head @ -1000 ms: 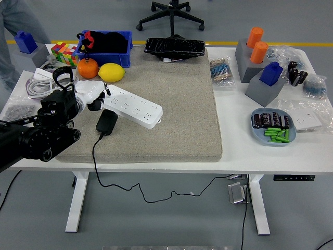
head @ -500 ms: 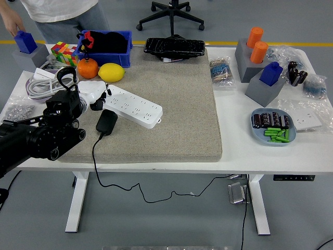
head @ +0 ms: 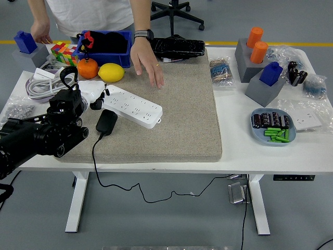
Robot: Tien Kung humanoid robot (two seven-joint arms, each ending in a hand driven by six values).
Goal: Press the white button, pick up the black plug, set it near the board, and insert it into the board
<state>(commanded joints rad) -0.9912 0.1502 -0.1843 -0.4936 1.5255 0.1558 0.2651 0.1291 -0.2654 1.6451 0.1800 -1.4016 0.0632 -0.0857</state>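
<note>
The left hand (head: 91, 94) comes in from the left edge; its white fingers (head: 100, 91) rest at the left end of the board (head: 132, 105), and one cannot tell if they are spread or curled. The plug (head: 106, 121) lies on the mat (head: 177, 109) just below the fingers. Right of them, a person's hand (head: 147, 63) reaches down over the mat.

white power strip (head: 132, 105): lies flat and slanted on the grey mat left of the desk's middle. black plug (head: 106, 122): flat just beside its near side, cord trailing over the front edge.
</note>
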